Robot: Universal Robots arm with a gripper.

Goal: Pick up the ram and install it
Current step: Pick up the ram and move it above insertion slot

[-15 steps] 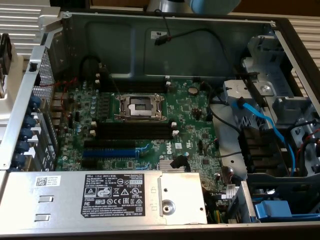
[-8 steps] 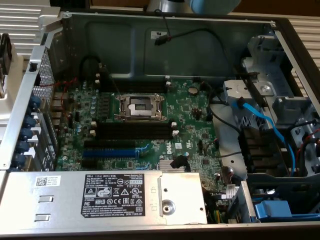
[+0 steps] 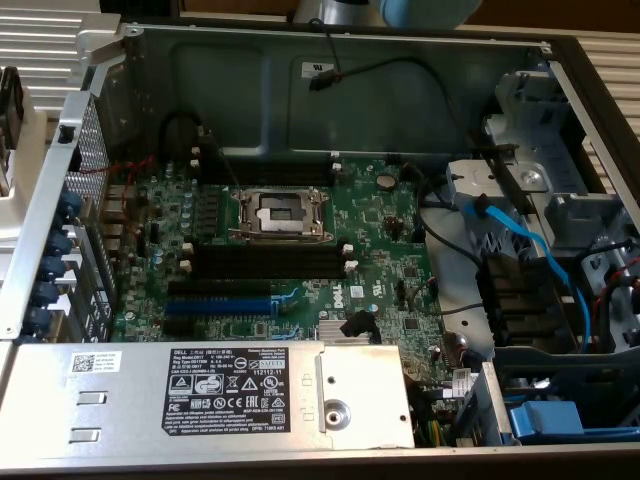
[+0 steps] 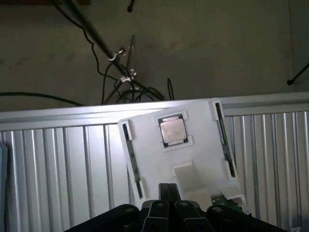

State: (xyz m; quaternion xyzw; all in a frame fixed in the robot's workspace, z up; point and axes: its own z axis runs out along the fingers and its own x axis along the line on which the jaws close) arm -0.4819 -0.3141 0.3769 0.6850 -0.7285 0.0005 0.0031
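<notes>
Hand (image 4: 169, 192), pinched shut and empty, hangs over the near end of a white tray (image 4: 203, 145) lying on the ribbed table (image 4: 58, 169) against its far edge. The ram (image 4: 225, 140), apparently the dark stick on edge in a side groove, runs lengthwise away from the hand.

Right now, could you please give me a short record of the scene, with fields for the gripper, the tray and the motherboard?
gripper: shut, nothing visible between its fingers, over the white tray's edge
white tray: on a ribbed metal surface; processor chip in its middle
dark sticks: one on edge in each side slot of the tray, probably the ram; not picked up
motherboard: in the open case
memory slots: black, empty
</notes>
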